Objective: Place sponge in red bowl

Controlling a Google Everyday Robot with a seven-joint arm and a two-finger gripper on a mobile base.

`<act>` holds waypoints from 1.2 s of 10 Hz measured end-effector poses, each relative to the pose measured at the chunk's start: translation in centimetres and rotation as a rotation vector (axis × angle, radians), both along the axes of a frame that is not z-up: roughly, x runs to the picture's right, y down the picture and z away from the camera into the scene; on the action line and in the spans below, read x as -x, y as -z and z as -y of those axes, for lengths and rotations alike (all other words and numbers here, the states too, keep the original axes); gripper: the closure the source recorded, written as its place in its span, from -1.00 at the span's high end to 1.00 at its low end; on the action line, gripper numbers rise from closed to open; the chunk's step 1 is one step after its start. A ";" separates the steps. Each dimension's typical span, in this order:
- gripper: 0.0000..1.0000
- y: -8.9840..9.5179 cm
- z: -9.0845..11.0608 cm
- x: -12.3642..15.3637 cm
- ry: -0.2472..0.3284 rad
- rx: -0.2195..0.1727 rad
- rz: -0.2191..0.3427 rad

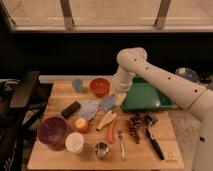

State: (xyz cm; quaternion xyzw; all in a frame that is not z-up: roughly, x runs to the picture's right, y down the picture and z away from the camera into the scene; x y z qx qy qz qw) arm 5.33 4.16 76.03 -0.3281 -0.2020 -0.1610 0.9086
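The sponge [108, 103], a light blue-grey block, hangs well above the board, right of and a little below the red bowl [99, 86]. My gripper [117, 99] comes in from the upper right on the white arm and is shut on the sponge's right end. The small orange-red bowl sits at the back middle of the wooden board and looks empty. The sponge is close to the bowl's right rim but outside it.
A flatter blue-grey pad [88, 109] lies left of the sponge and a small blue cup [77, 84] left of the bowl. Green tray [145, 97] at right. Purple bowl [51, 131], white cup [74, 142], metal cup [101, 150], banana [106, 120], grapes [134, 125] in front.
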 end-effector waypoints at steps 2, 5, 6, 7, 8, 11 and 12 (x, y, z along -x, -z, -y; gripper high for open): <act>-1.00 -0.2 0.6 -0.3 -0.005 -0.004 -0.010; -1.00 -0.3 0.6 -0.5 -0.024 -0.004 -0.016; -1.00 -0.3 1.6 -1.2 -0.084 -0.041 -0.019; -1.00 -0.5 3.1 -2.0 -0.154 -0.119 -0.007; -1.00 -0.8 4.3 -1.9 -0.182 -0.170 0.003; -1.00 -3.8 8.8 -0.2 -0.207 -0.215 0.009; -1.00 -5.0 10.0 0.0 -0.205 -0.215 -0.003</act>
